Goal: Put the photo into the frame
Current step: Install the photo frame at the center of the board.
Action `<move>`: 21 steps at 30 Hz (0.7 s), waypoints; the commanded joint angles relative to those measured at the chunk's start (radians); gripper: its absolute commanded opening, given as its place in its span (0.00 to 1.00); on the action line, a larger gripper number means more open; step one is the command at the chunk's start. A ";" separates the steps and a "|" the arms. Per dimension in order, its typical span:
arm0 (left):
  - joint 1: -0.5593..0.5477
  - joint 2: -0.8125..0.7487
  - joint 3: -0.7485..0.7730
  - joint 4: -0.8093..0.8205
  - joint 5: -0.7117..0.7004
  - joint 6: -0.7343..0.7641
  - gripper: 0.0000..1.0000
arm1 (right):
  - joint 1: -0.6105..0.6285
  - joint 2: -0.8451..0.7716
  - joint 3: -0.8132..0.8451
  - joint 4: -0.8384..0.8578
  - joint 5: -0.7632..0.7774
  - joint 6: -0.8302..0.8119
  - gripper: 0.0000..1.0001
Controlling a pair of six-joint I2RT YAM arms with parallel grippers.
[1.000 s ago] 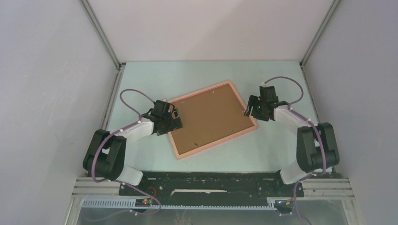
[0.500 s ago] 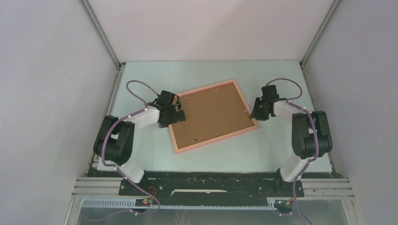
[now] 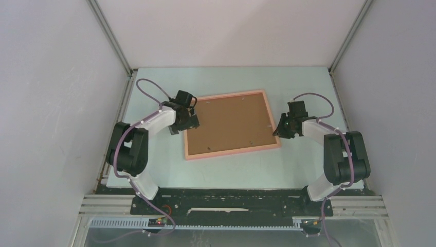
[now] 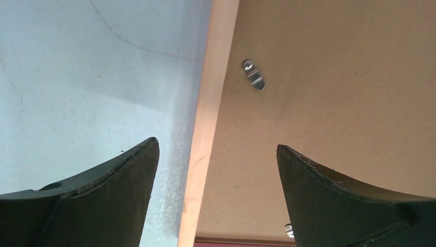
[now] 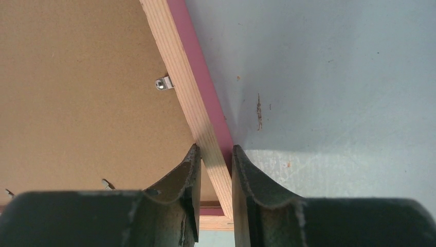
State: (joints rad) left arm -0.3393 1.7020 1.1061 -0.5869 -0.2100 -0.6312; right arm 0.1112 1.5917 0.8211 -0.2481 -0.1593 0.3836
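Note:
The frame [image 3: 231,151] lies back side up in the middle of the table, its salmon-pink rails around a plain brown backing board [image 3: 229,123]. The photo is hidden. My left gripper [image 3: 189,122] hangs open over the frame's left rail [image 4: 208,113], one finger above the table and the other above the board [image 4: 329,92]; in its wrist view the gripper [image 4: 217,144] holds nothing. My right gripper [image 3: 278,131] is at the frame's right rail near the front corner. In its wrist view the gripper [image 5: 215,146] is shut on that rail [image 5: 180,77], one finger on each side.
Small metal retaining clips [image 4: 253,74] [image 5: 163,83] sit on the backing board beside the rails. Pale blue tabletop [image 3: 308,87] surrounds the frame, bounded by grey side walls and the aluminium rail at the near edge [image 3: 231,211].
The frame has turned clockwise and now lies nearly square to the table. My right gripper has closed onto the right rail. The left arm has moved farther back along the left rail.

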 commanded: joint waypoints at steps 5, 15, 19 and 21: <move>0.007 0.104 0.203 -0.046 -0.049 -0.084 0.85 | -0.012 -0.013 -0.017 0.053 0.004 0.050 0.00; 0.027 0.189 0.266 -0.062 -0.041 -0.117 0.77 | -0.011 -0.005 -0.020 0.071 -0.020 0.049 0.00; 0.033 0.209 0.264 -0.068 -0.048 -0.122 0.76 | -0.012 -0.004 -0.021 0.071 -0.017 0.047 0.00; 0.036 0.216 0.258 -0.063 -0.057 -0.117 0.76 | -0.014 -0.005 -0.020 0.069 -0.015 0.046 0.00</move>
State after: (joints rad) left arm -0.3119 1.8984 1.3262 -0.6403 -0.2340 -0.7303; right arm 0.1047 1.5913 0.8104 -0.2295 -0.1761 0.3843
